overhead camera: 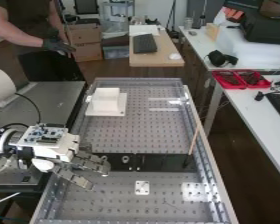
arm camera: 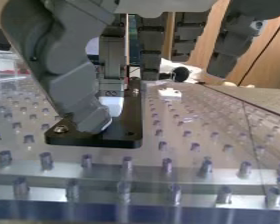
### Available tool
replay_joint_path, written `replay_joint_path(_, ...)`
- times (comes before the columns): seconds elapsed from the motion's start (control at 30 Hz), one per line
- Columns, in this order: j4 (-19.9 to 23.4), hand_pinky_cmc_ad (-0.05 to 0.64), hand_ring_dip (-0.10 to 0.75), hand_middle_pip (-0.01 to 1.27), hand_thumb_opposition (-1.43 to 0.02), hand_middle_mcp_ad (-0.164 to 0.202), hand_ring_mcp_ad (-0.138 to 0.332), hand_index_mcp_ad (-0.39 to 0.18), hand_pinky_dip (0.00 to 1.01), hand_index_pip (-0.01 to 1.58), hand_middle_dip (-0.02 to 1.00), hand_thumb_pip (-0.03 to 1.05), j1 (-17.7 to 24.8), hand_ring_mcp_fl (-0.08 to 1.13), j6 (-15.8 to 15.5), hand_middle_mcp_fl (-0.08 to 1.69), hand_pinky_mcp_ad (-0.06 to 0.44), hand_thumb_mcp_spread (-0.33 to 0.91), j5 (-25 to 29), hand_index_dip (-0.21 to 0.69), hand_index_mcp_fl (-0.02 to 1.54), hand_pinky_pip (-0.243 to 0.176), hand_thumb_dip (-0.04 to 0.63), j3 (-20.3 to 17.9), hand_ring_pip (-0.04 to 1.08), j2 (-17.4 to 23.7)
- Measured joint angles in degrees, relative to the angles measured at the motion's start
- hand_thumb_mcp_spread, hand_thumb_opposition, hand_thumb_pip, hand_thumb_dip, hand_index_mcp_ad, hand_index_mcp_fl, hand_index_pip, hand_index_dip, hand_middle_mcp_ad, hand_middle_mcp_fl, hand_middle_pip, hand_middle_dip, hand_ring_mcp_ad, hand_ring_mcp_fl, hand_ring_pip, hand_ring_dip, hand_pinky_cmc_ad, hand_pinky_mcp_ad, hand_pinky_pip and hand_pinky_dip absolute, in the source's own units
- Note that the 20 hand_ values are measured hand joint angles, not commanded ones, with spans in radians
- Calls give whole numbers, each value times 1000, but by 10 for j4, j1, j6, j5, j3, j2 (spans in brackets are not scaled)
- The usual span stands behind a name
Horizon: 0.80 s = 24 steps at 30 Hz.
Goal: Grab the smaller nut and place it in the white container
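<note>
The hand (overhead camera: pixel 57 151) is low over the left end of the black bar (overhead camera: pixel 160 162); I cannot tell whether it is spread or pinching anything. The smaller nut probably lies right at the hand, just left of the larger nut (overhead camera: pixel 105 158), so any reach is likely short.

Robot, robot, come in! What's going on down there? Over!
Hand at black bar, grip unclear. Whether it has the smaller nut: can't tell. Larger nut and bearing close by, could get bumped. Over.
</note>
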Motion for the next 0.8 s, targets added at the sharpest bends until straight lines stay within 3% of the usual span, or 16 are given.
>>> replay_joint_path(0.57, 6, 321, 145, 124, -840, 72, 113, -105, 188, 1543, 255, 771, 4, -3, -1, 222, 281, 419, 4, 297, 93, 33, 311, 2, 98, -4)
replay_joint_path(0.8, 0, 318, 145, 124, -860, 72, 98, -108, 188, 1545, 255, 668, 6, -3, -2, 220, 281, 428, 4, 297, 182, 37, 284, 6, 94, 1)
